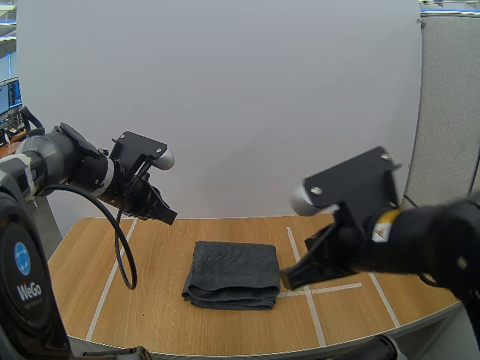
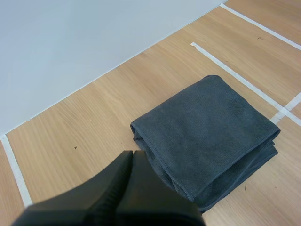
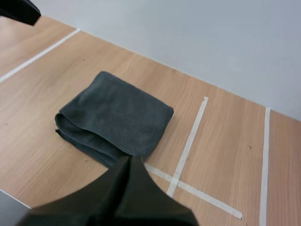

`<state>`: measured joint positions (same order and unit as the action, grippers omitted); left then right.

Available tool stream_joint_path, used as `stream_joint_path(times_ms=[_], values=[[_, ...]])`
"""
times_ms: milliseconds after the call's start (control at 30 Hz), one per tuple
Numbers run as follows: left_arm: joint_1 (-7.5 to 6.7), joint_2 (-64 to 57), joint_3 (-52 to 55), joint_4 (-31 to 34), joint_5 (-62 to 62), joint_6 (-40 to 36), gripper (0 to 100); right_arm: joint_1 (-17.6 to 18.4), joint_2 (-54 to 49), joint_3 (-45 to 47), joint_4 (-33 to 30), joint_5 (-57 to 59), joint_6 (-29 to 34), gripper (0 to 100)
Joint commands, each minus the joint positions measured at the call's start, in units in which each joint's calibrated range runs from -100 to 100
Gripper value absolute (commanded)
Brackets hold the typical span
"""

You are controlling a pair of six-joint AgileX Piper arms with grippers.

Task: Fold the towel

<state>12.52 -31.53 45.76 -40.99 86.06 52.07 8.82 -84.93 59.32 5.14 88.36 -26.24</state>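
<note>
The wooden counter [image 1: 82, 285] carries a dark grey towel [image 1: 232, 274]. The towel is folded into a thick rectangle and lies flat near the counter's middle, a little toward 6 o'clock. In the high view the right pincer [image 1: 289, 280] hangs just beside the towel's edge at 3 o'clock, its fingers pressed together on nothing. The left pincer [image 1: 168, 217] hovers well apart from the towel at 10 o'clock, likewise pressed together and empty. White tape lines [image 1: 311, 300] cross the counter on the towel's 3 o'clock side.

Dark grey towel [image 1: 232, 274], folded into a thick rectangle, lies flat near the right gripper [image 1: 287, 282], apart from the left gripper [image 1: 169, 217].
</note>
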Motion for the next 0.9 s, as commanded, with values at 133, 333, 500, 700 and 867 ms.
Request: stream_joint_path(times_ms=[133, 333, 500, 700, 867], values=[[0.07, -0.3, -0.3, -1.3, 3.3, -2.6, 0, 0.1, 26.5, 0.3, -0.5, -22.0, -3.0, 0], [0.07, -0.1, -0.1, -1.3, 8.2, -0.2, 0, 0.1, 41.1, 0.3, -0.4, -35.3, -4.3, 0], [0.07, 2.8, 0.1, -2.4, 8.5, 2.5, 0, 0.1, 49.4, 0.3, -0.3, -42.2, -5.7, 0], [-0.17, 16.9, 0.1, -6.1, 10.4, 5.7, 0, 0.1, 54.9, 0.3, 0.2, -45.6, -7.9, 0], [-2.82, 25.3, 0.1, -6.5, 9.9, 6.8, 0, 0.1, 59.0, 0.3, 0.3, -48.2, -8.1, 0]])
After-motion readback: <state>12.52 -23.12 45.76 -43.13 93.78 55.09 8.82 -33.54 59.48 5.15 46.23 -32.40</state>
